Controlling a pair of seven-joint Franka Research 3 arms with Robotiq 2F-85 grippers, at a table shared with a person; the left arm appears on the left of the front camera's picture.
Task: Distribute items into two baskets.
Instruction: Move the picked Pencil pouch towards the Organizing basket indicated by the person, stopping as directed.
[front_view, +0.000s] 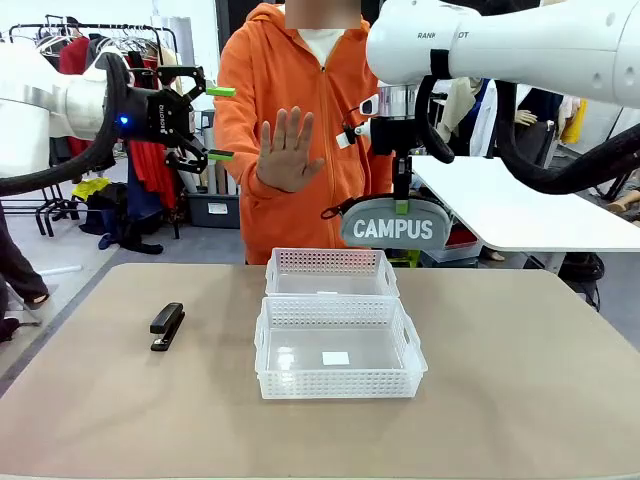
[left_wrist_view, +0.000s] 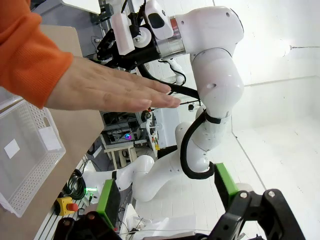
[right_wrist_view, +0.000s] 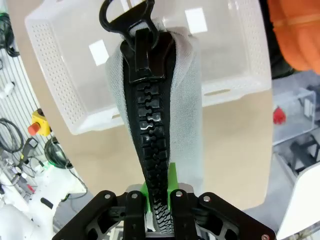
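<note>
The grey "CAMPUS" pouch (front_view: 393, 228) hangs in the air over the table, with my right gripper (front_view: 401, 203) shut on its top edge. In the right wrist view the pouch (right_wrist_view: 185, 100) dangles from that gripper (right_wrist_view: 160, 200) along its black zipper, above the two baskets (right_wrist_view: 50, 75). The near basket (front_view: 338, 350) holds only a white label. A black stapler (front_view: 167, 326) lies on the table to the left of the baskets. My left gripper (front_view: 215, 122) is raised high on the left, open and holding nothing.
A person in an orange hoodie stands across the table with an open palm (front_view: 287, 150) raised toward me; this hand (left_wrist_view: 115, 92) shows close in front of my left gripper (left_wrist_view: 167, 192). The tan table (front_view: 500, 400) has free room on the right. A white table stands behind at right.
</note>
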